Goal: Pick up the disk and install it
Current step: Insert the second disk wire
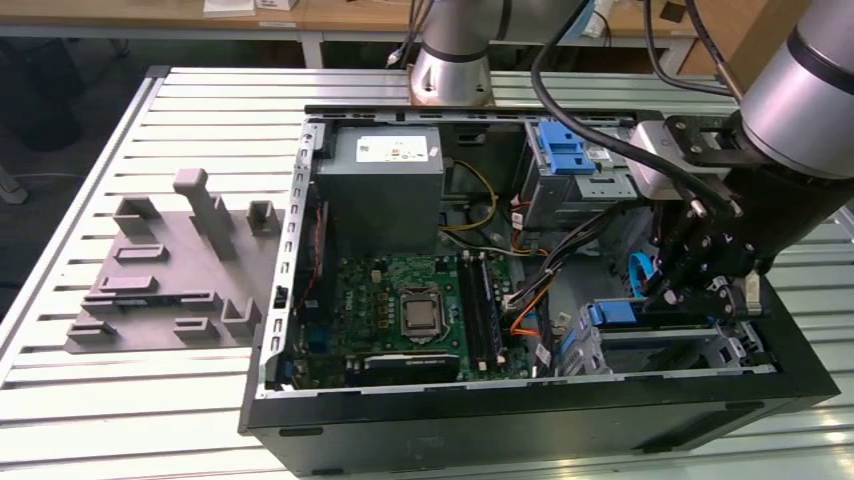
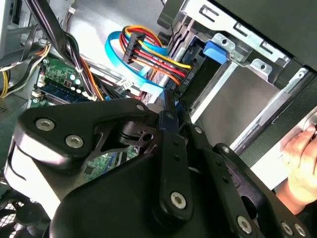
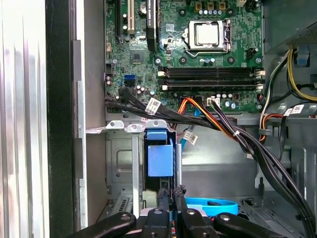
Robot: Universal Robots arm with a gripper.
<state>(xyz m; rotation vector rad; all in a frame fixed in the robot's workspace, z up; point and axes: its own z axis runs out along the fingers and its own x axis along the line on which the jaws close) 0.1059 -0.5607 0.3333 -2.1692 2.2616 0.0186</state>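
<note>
The disk (image 1: 617, 313) stands on edge in the silver drive cage (image 1: 694, 345) at the front corner of the open computer case, on the exterior view's right. Its blue carrier frame (image 3: 160, 156) faces the first wrist view. My gripper (image 1: 683, 300) hangs just above that cage. Its black fingers (image 3: 163, 198) are drawn close together with a thin blue edge between them, in both wrist views. The gripper (image 2: 168, 101) points at the cage mouth, where a blue tab (image 2: 218, 49) sticks out.
Bundled cables (image 3: 237, 134) and a blue, red and orange cable loop (image 2: 143, 49) crowd the space beside the cage. The motherboard (image 1: 414, 310), a grey metal box (image 1: 387, 180) and an upper cage with a blue latch (image 1: 567, 155) lie further in. A person's hand (image 2: 302, 158) rests outside the case.
</note>
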